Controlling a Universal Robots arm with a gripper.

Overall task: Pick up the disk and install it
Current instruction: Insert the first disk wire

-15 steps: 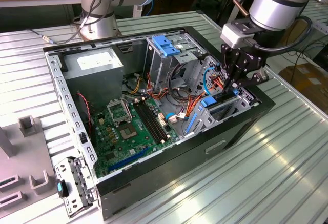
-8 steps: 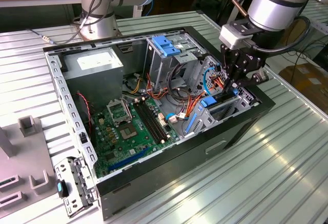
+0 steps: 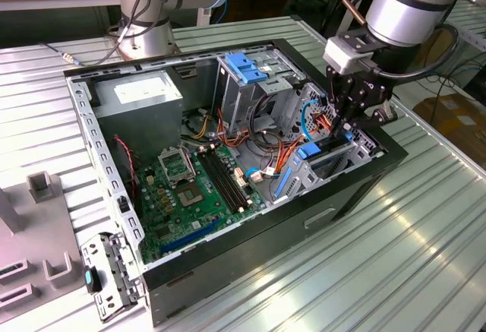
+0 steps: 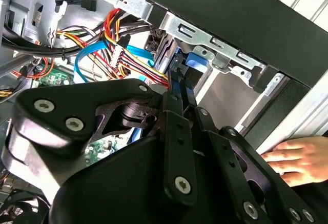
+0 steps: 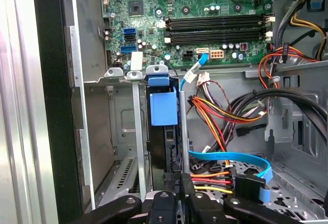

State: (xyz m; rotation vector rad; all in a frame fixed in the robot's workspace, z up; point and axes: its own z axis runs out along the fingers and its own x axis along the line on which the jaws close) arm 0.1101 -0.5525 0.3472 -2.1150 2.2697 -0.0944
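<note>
The open computer case [image 3: 228, 157] lies on its side on the ribbed metal worktop [image 3: 395, 256], and everything else sits in relation to it. The arm's hand [image 3: 343, 123] reaches down into the corner of the case toward the exterior view's right, just above the drive bay [image 3: 334, 161] that stands against the case's black wall. The disk [image 5: 163, 131] sits on edge inside that bay, slotted between thin metal partitions, with its blue carrier rail [image 5: 163, 108] facing the motherboard. In the first wrist view the black fingertips [image 5: 177, 183] sit close together on the disk's near edge, so the hand is clenched on the disk, which is already most of the way into the bay. In the second wrist view the hand [image 4: 179, 88] runs down to the same slot, its fingers meeting the blue rail [image 4: 197, 62] beside a bundle of coloured cables [image 4: 123, 44]. The green motherboard [image 3: 190, 188] covers the floor of the case, the grey power-supply box [image 3: 144, 96] fills the far corner, and a metal drive cage with a blue latch [image 3: 247, 66] stands beside it along the far side. A person's hand [image 4: 297, 157] rests just outside the case wall.
</note>
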